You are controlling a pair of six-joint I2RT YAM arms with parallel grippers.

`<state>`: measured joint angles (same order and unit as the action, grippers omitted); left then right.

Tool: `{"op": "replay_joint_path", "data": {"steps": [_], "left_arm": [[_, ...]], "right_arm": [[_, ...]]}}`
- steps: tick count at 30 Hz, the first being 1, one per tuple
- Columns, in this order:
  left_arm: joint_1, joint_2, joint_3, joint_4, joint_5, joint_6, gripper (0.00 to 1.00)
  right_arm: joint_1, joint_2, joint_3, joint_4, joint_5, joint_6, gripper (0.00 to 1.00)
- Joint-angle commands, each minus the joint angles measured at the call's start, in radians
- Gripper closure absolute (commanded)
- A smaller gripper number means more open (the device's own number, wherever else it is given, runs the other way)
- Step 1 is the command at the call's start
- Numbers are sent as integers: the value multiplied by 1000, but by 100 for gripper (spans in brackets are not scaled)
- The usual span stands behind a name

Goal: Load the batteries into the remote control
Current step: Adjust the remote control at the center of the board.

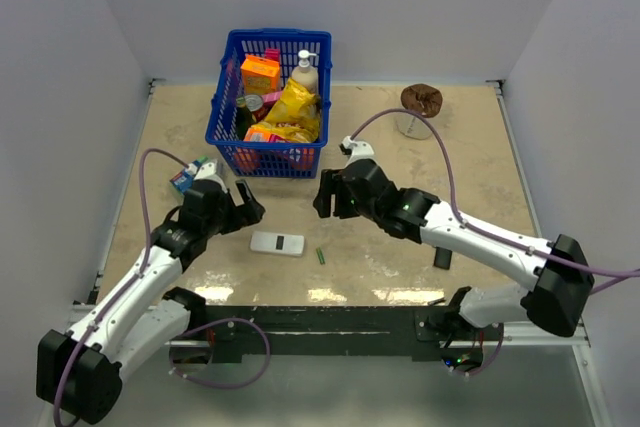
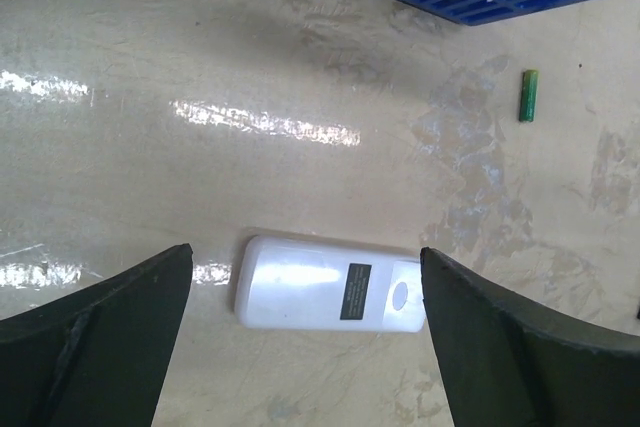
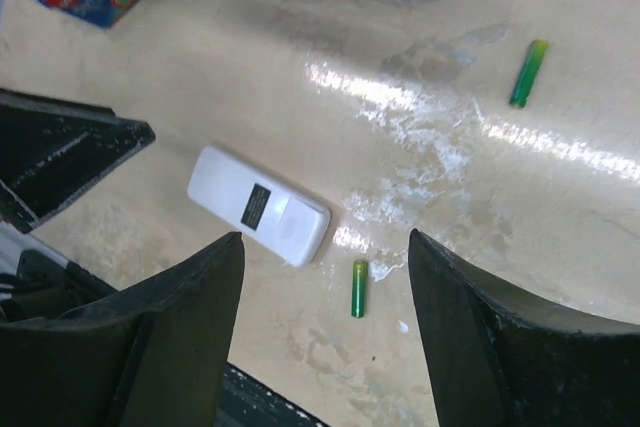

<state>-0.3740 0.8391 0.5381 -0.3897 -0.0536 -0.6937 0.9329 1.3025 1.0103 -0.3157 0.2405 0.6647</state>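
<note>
The white remote control [image 1: 277, 243] lies flat on the table between the two arms, its dark patch facing up. My left gripper [image 1: 243, 202] hangs open just above and left of it. In the left wrist view the remote control [image 2: 330, 297] sits between the wide-apart fingers [image 2: 100, 337], untouched. My right gripper [image 1: 325, 194] is open above the table. One green battery [image 3: 358, 288] lies below it, between its fingers [image 3: 180, 327] and beside the remote control [image 3: 258, 205]. The same battery [image 1: 320, 256] shows in the top view. A second green battery [image 3: 528, 73] lies farther off, near the basket.
A blue basket [image 1: 225, 97] full of groceries stands at the back. A small blue carton [image 1: 183, 179] lies by the left arm. A white cup with a brown top [image 1: 421, 107] stands at the back right. A small dark flat piece lies by the right arm.
</note>
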Motion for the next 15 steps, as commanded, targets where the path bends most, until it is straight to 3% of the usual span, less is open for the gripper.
{"op": "replay_joint_path", "data": {"steps": [1,6,9,15], "left_arm": [[-2,28,-19,-20,23,22,0],[-5,127,-84,38,124,20,0],[-9,187,-99,60,147,33,0],[-32,268,-130,98,182,36,11]], "right_arm": [[7,104,-30,-7,-143,25,32],[12,208,-61,127,-237,127,42],[14,290,-65,191,-316,176,43],[18,398,-76,289,-351,230,47]]}}
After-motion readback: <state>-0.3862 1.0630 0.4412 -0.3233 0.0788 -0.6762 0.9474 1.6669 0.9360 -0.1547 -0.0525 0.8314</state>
